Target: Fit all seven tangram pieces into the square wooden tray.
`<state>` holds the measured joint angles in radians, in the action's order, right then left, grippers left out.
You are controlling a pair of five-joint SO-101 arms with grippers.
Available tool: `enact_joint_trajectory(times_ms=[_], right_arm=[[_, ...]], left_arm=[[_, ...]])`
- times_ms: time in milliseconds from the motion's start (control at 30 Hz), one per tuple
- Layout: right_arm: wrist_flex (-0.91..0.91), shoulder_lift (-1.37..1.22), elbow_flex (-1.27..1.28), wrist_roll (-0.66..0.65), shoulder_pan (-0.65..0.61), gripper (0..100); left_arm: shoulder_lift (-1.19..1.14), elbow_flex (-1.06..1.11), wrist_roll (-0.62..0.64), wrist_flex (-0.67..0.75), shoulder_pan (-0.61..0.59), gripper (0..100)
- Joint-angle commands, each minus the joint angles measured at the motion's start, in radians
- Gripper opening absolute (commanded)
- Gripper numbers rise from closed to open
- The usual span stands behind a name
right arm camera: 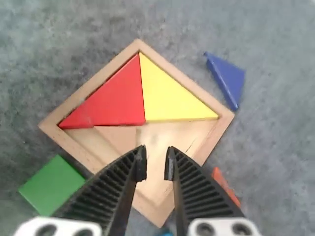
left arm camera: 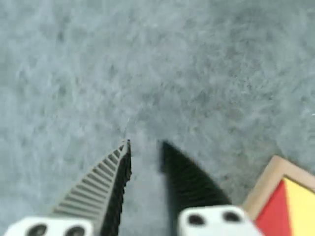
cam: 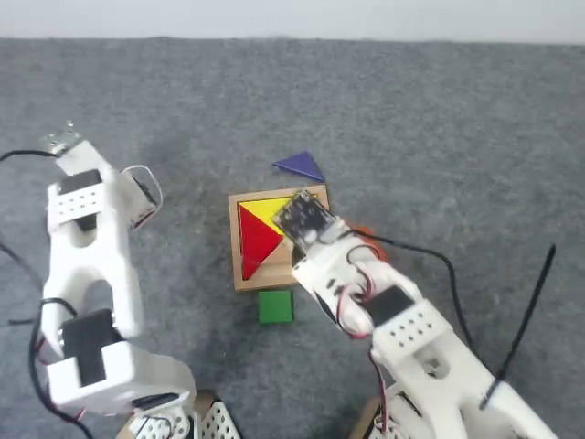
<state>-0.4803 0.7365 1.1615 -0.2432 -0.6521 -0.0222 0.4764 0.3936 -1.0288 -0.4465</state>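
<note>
The right gripper (right arm camera: 155, 164) hangs over the bare near-right half of the square wooden tray (right arm camera: 54, 129), jaws parted by a narrow gap and holding nothing. A red triangular piece (right arm camera: 110, 101) and a yellow triangular piece (right arm camera: 170, 98) fill the tray's left and far half. An orange piece (right arm camera: 224, 184) lies just right of the tray, a green square piece (cam: 275, 306) just near it, and a blue triangular piece (cam: 300, 165) beyond it. A fetch likely comes next: widen the jaws first, grip across straight edges, and lift clear of the rim. The left gripper (left arm camera: 145, 147), slightly open and empty, sits over grey carpet (left arm camera: 147, 59) left of the tray.
</note>
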Motion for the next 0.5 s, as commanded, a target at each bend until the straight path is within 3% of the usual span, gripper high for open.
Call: enact_joint_trajectory(times_ms=[0, 300, 467], right_arm=[[-0.062, -0.182, -0.212, 0.017, 0.01, 7.5], [-0.088, -0.676, -0.542, 0.014, 0.01, 7.5], [-0.088, -0.753, -0.578, -0.015, 0.01, 7.7]], left_arm=[[0.021, 0.019, -0.06, 0.107, -0.011, 1], [0.133, 0.139, -0.057, 0.304, -0.107, 1], [0.207, 0.231, -0.061, 0.391, -0.083, 1]])
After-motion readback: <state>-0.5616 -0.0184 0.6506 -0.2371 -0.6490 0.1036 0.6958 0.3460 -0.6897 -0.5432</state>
